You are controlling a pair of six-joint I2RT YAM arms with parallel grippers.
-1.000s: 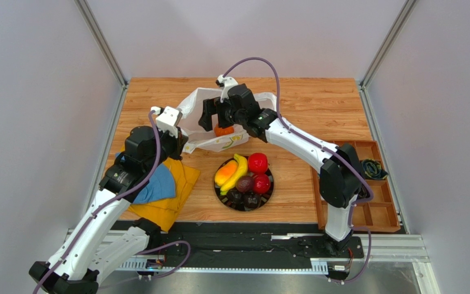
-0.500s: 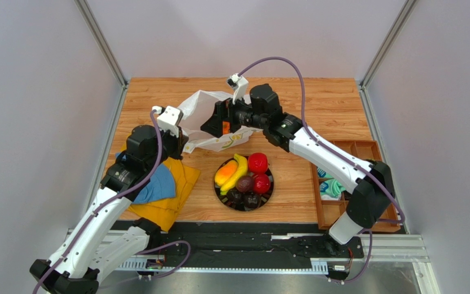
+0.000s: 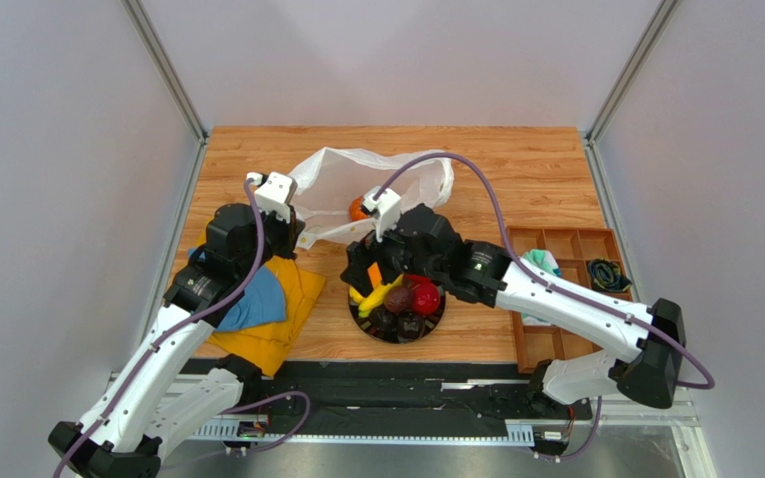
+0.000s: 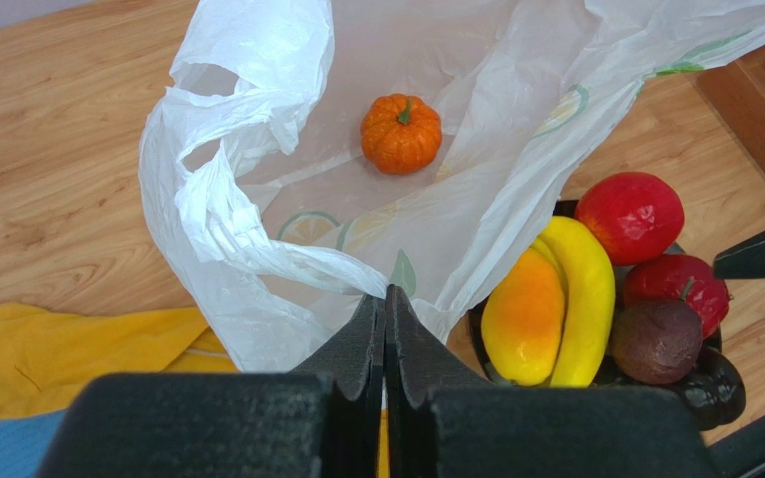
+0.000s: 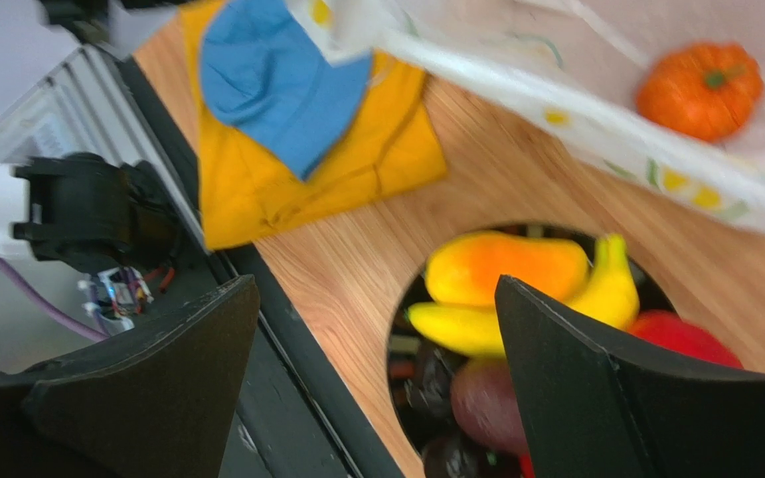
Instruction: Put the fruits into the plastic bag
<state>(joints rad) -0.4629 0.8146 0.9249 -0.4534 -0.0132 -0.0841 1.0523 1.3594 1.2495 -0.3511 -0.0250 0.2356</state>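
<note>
The left gripper (image 4: 384, 317) is clamped tight on the near rim of the plastic bag (image 4: 257, 189), whose mouth gapes toward the black plate (image 3: 439, 317). A ribbed orange fruit (image 4: 400, 132) sits inside the bag. The right gripper (image 5: 369, 299), fingers spread wide and empty, hangs over the plate, apparently clear of the fruit in the blurred view. The banana (image 4: 586, 294) and mango (image 4: 522, 314) lie side by side on the plate, long axes parallel, pointing toward the bag.

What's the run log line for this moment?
left gripper shut on plastic bag | right gripper open above banana | orange fruit in bag
</note>
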